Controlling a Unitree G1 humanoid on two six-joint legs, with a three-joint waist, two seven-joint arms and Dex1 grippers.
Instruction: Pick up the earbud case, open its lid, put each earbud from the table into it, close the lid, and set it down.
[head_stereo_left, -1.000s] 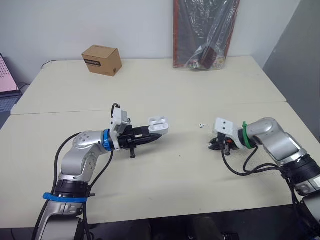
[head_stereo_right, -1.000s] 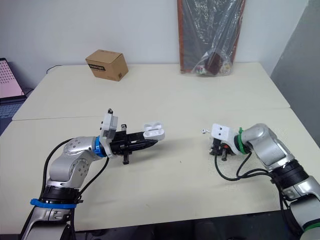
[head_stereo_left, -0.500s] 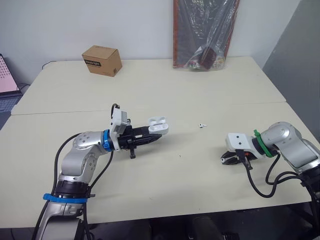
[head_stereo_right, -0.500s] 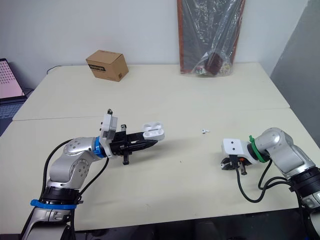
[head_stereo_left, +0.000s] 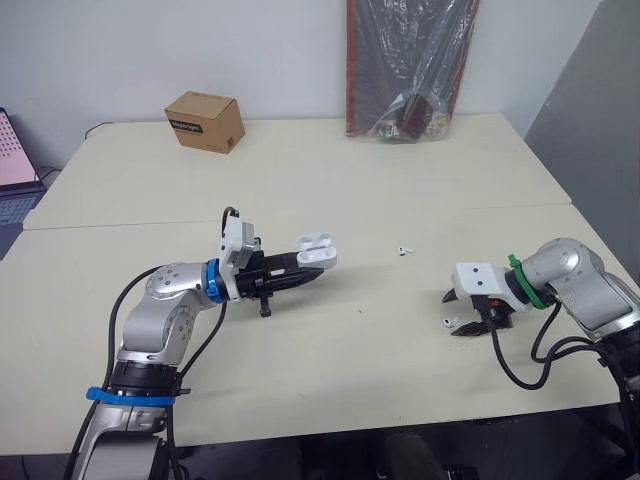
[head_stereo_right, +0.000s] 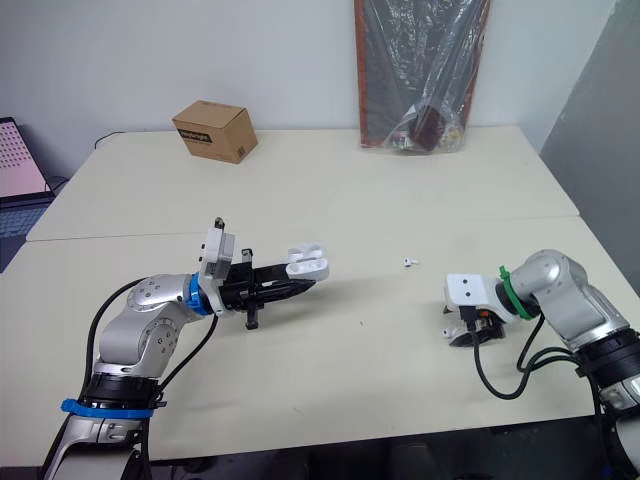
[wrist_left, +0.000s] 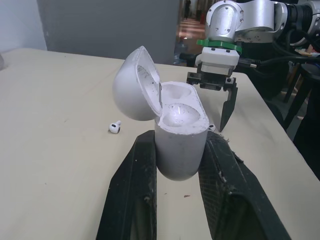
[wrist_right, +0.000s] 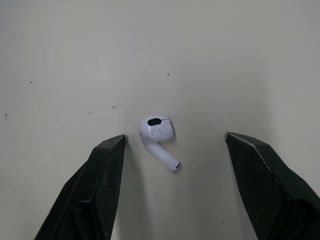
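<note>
Left fingers clamp the open-lidded earbud case; right fingers — wide — straddle an earbud.

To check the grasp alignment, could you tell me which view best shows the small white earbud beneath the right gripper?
The right wrist view: the small white earbud lies plainly between the two black fingers of the open right gripper, bulb and stem distinct. Both eye views show it as a white speck beside that gripper.
</note>
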